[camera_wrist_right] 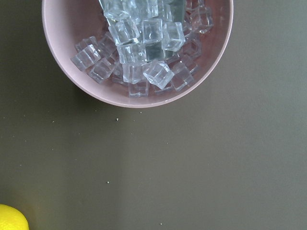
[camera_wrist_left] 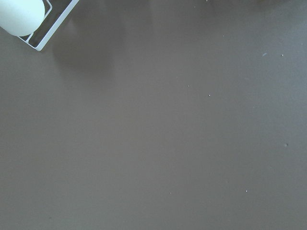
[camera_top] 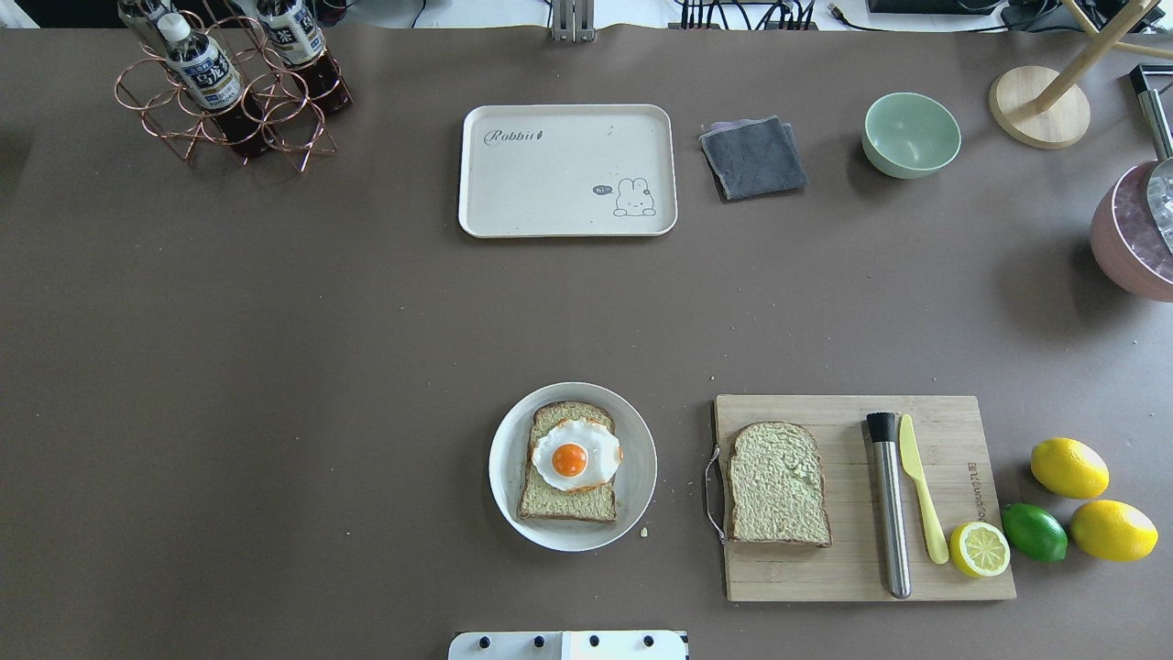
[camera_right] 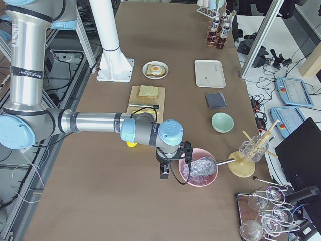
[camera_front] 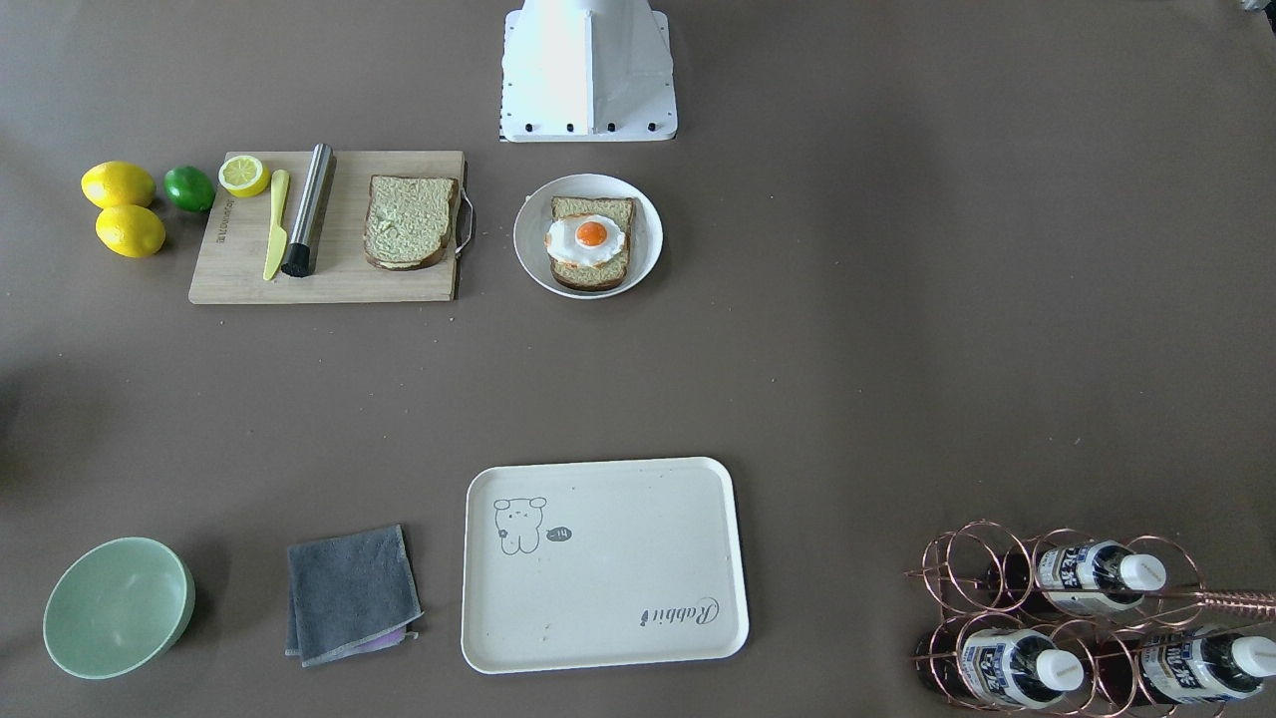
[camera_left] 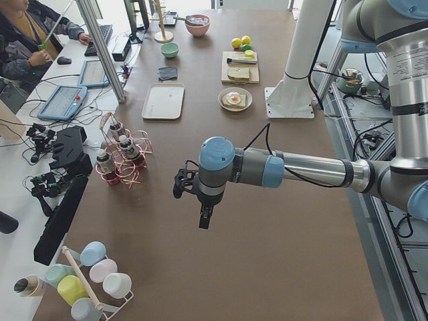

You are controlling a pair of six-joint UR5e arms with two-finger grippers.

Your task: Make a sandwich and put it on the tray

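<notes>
We can't tell how open left tool (camera_left: 204, 223) or right tool (camera_right: 164, 173) is, but neither holds anything. Robot-side edge: white fried egg (camera_top: 575, 456) on greenish-tan bread slice (camera_top: 564, 502); cream rectangular tray (camera_top: 550, 174) at far edge. Risk: egg slides off mid-carry.

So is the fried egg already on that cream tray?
No, the fried egg lies on a bread slice on the round white plate, well apart from the tray.
</notes>
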